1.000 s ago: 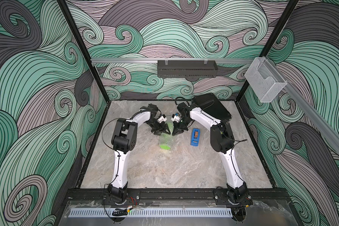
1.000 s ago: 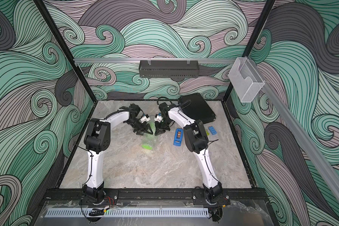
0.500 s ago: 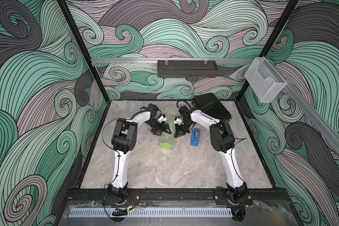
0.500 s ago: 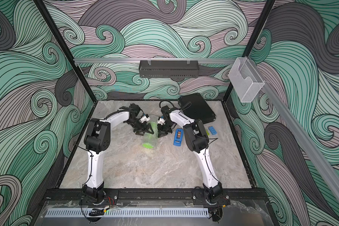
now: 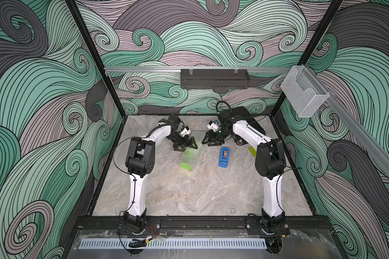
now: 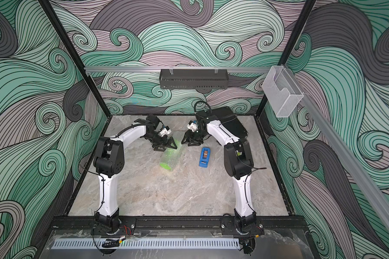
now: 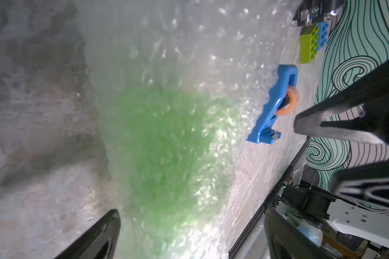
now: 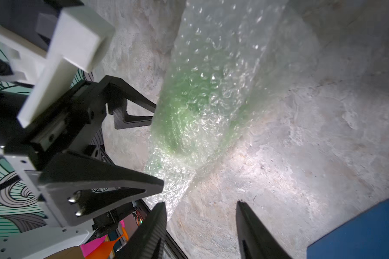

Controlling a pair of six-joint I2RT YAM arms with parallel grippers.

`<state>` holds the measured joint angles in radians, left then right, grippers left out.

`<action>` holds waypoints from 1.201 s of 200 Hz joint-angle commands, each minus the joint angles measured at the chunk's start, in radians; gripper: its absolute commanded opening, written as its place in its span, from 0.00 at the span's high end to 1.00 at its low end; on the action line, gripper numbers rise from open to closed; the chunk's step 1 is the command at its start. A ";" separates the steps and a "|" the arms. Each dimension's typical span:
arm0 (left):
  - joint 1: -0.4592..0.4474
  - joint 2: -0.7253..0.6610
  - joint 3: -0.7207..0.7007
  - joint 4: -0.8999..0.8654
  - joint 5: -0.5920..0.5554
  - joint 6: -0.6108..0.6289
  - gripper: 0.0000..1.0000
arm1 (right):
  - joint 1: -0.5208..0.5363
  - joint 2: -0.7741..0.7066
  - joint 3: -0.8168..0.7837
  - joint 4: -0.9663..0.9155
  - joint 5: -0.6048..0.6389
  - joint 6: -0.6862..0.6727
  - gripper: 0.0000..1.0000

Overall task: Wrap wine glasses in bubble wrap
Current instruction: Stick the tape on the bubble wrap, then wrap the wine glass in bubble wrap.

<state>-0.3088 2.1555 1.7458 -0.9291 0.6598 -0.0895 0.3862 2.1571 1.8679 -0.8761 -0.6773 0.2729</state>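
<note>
Both claws have parted: the left claw [image 5: 186, 146] stands wide open, the right claw [image 5: 212, 142] partly open, each empty. We judge rolling done, taping outstanding. The goblet [image 5: 185, 165] lies on its side on the bench [image 5: 189, 192] inside the bubble wrap [image 5: 190, 155], just beside the left claw, clear of the right.
</note>
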 commanded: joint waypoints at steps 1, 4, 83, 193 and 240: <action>0.008 -0.093 -0.049 -0.027 -0.065 0.039 0.01 | -0.015 0.039 0.077 0.025 -0.032 -0.003 0.40; 0.008 -0.110 -0.062 -0.024 -0.070 0.045 0.01 | -0.015 0.044 0.089 0.022 -0.033 -0.006 0.40; -0.017 -0.546 -0.505 0.193 -0.322 0.475 0.03 | 0.019 0.305 0.482 -0.115 -0.070 -0.114 0.38; -0.053 -0.447 -0.633 0.446 -0.600 0.570 0.28 | 0.038 0.185 0.509 -0.164 0.003 -0.199 0.55; -0.053 -0.412 -0.628 0.471 -0.650 0.579 0.31 | 0.056 0.278 0.585 -0.140 0.012 -0.189 0.50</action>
<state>-0.3569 1.7313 1.0920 -0.4885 0.0525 0.4808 0.4282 2.3760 2.4214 -1.0176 -0.6792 0.0872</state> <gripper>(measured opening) 0.694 0.486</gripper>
